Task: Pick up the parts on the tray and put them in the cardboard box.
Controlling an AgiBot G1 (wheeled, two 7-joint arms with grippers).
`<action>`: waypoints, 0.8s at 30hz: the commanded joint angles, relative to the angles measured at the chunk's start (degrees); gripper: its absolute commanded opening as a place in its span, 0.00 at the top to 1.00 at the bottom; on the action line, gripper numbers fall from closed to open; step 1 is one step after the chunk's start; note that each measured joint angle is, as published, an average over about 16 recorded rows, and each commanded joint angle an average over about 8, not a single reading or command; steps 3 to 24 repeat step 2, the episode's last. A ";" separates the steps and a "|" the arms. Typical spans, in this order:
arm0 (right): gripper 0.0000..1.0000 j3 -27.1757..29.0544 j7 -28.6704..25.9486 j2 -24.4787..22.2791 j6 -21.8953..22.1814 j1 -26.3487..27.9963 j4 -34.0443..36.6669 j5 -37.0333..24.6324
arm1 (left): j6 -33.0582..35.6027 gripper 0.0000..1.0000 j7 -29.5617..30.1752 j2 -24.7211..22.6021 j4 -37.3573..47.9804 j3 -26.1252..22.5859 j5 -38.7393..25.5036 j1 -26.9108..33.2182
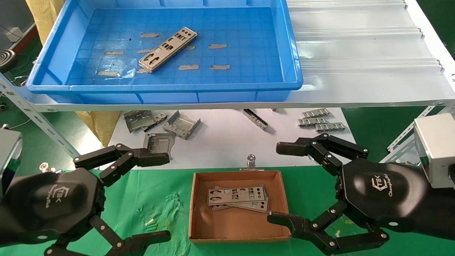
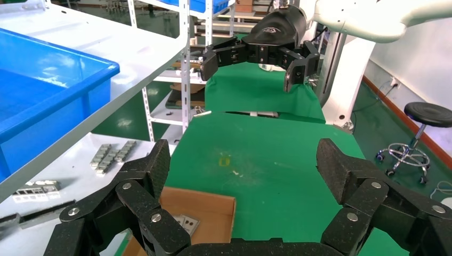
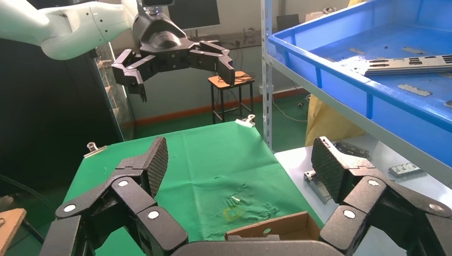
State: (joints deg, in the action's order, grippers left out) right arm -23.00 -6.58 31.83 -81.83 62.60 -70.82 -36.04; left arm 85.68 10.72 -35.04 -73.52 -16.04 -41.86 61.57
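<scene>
Cardboard box (image 1: 199,227) holds perhaps 2 parts (image 1: 237,196); beside it, left gripper (image 1: 156,195) and right gripper (image 1: 280,183) hover spread open, empty, before fetching tray (image 1: 280,53) plates (image 1: 167,49).

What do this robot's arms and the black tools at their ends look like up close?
Each tool, left and right, has a glossy black rounded housing with a white logo and lettering. From it spring two matt black fingers built of linked bars with silver rivets, ending in finely textured pads. A grey boxy module sits behind each wrist. The arms seen in the wrist views are smooth white.
</scene>
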 commanded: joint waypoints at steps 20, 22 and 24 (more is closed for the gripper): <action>0.00 0.00 0.00 0.00 0.00 0.00 0.00 0.00 | 0.00 0.00 0.00 0.00 0.00 0.00 0.00 0.00; 0.00 0.00 0.00 0.00 0.00 0.00 0.00 0.00 | 0.00 0.00 0.00 0.00 0.00 0.00 0.00 0.00; 0.00 0.00 0.00 0.00 0.00 0.00 0.00 0.00 | 0.00 0.00 0.00 0.00 0.00 0.00 0.00 0.00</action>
